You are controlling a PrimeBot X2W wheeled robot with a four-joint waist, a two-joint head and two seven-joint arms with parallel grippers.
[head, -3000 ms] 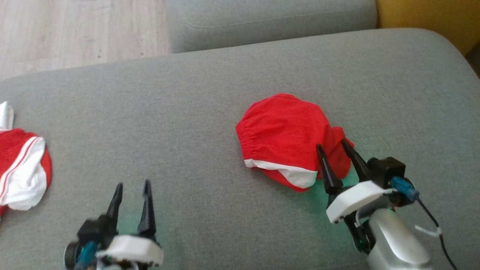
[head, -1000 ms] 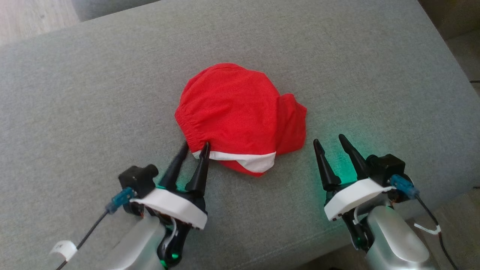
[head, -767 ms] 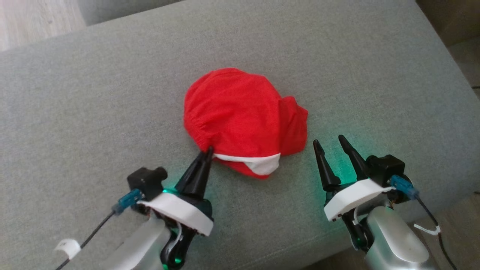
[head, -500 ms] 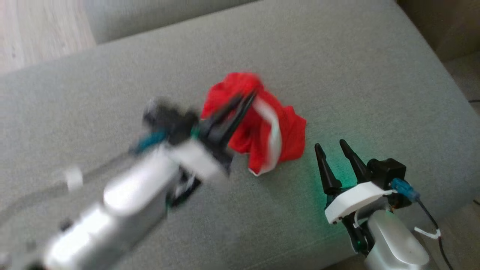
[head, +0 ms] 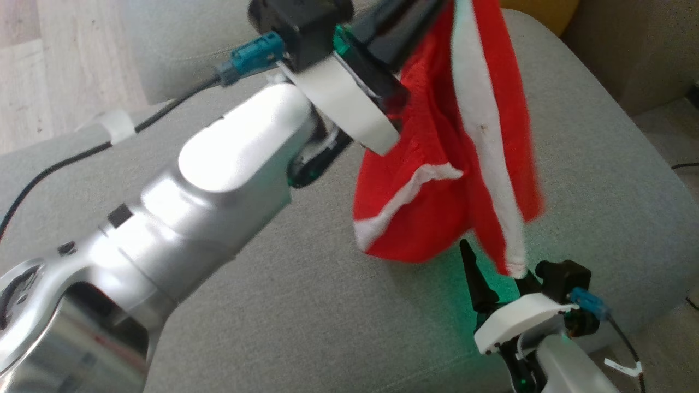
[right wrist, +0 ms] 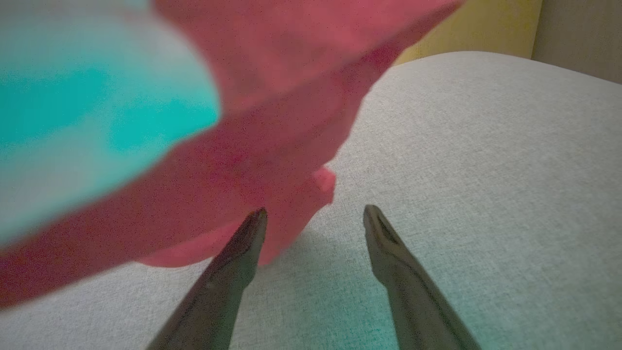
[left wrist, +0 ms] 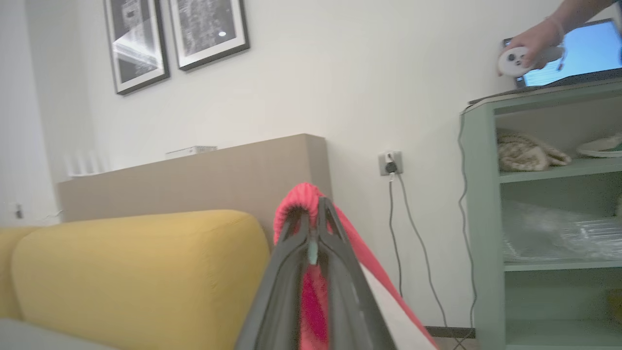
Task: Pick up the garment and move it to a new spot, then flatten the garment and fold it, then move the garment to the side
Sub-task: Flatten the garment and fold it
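The garment [head: 437, 202] is red with white stripes and hangs in folds above the grey sofa cushion [head: 600, 164]. My left arm is raised, its dark fingers [head: 398, 22] running out of the top of the head view. In the left wrist view my left gripper [left wrist: 313, 204] is shut on the garment's [left wrist: 299, 201] red hem, which wraps over the tips. My right gripper [head: 494, 265] stands open low on the cushion, under the hanging cloth. The garment's [right wrist: 272, 121] lowest corner touches its left finger in the right wrist view, where the right gripper [right wrist: 315, 212] has nothing between its fingers.
A yellow cushion [left wrist: 136, 272] lies beyond the grey one. A green shelf unit [left wrist: 486, 218] stands at the right by the wall, and a person's hand [left wrist: 529, 48] holds a white controller above it. Wooden floor [head: 33, 65] shows at the upper left.
My left gripper shut on the garment's near edge and swung it up off the cushion, so it now hangs in the air. The right gripper moved sideways and stayed open. The camera shifted.
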